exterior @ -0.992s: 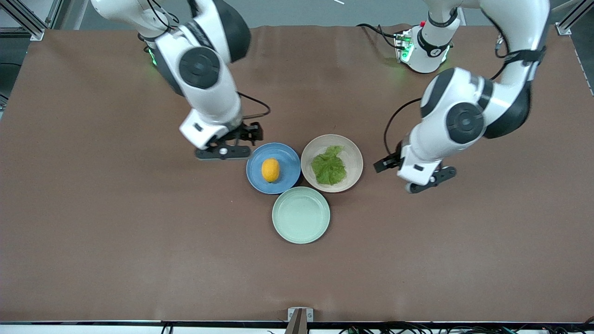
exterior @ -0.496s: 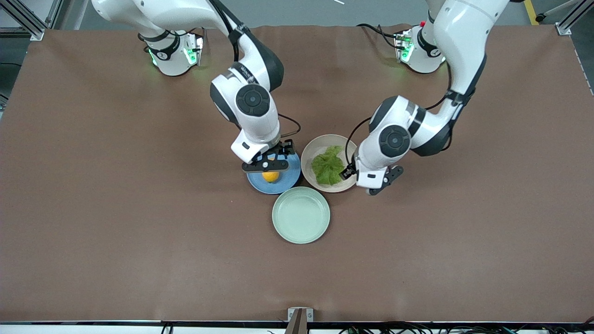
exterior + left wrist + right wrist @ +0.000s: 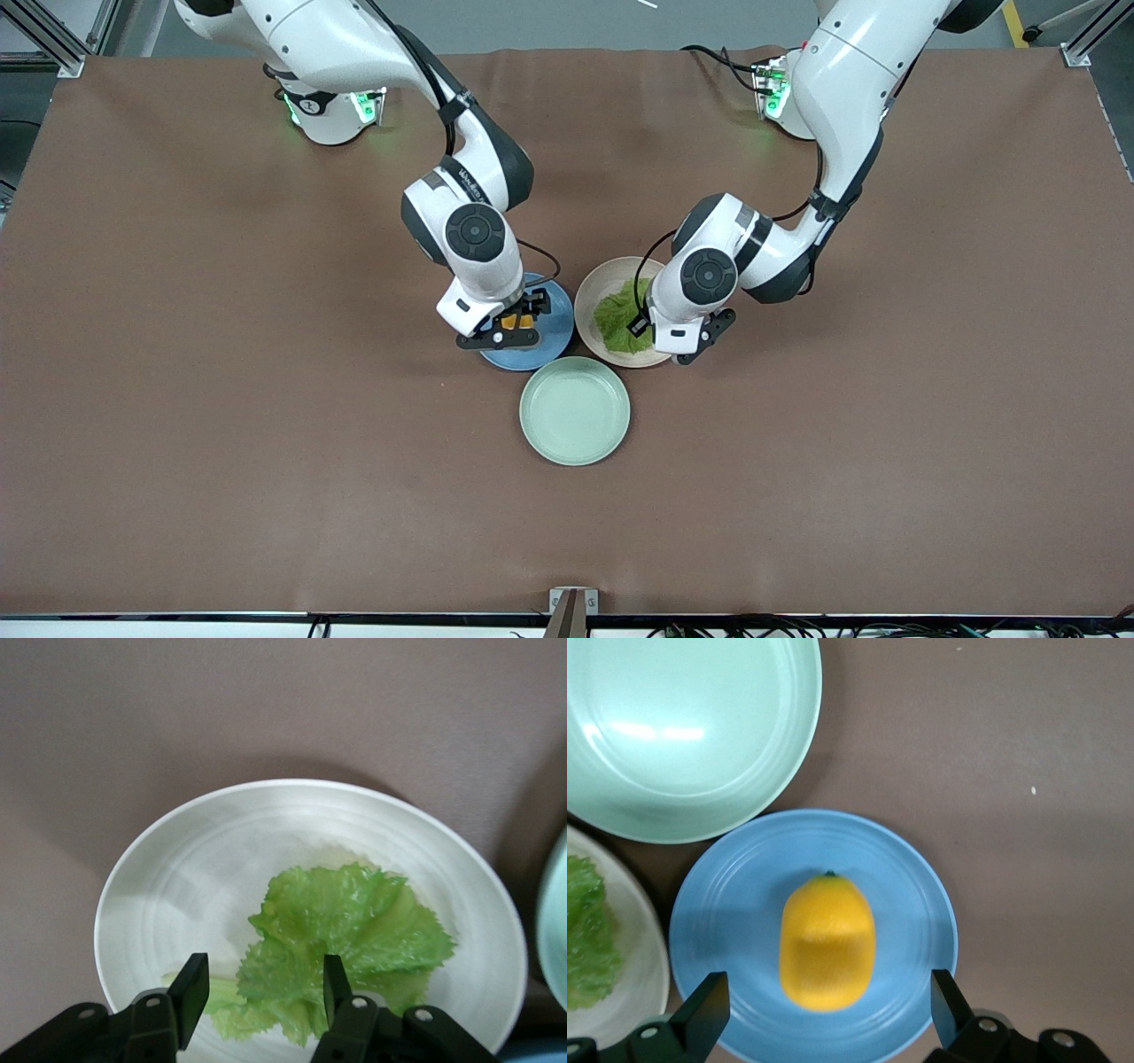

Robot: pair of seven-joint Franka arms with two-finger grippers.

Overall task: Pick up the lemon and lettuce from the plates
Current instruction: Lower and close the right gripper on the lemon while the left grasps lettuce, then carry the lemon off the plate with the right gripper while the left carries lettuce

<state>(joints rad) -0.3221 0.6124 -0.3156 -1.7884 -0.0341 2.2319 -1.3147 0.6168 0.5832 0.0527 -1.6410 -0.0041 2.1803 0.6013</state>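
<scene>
Covering the whole scene is the brown tabletop, where the blue plate and the cream plate touch side by side, with a mint-green plate nearer the front camera. Within the last second both arms have swung in from the sides: the right pincer now hangs released over the lemon on the blue plate, and the left pincer, also released, straddles the edge of the lettuce on the cream plate. Nothing is grasped yet, so I judge that closing is the next step.

lemon on one plate, lettuce on adjacent plate
</scene>
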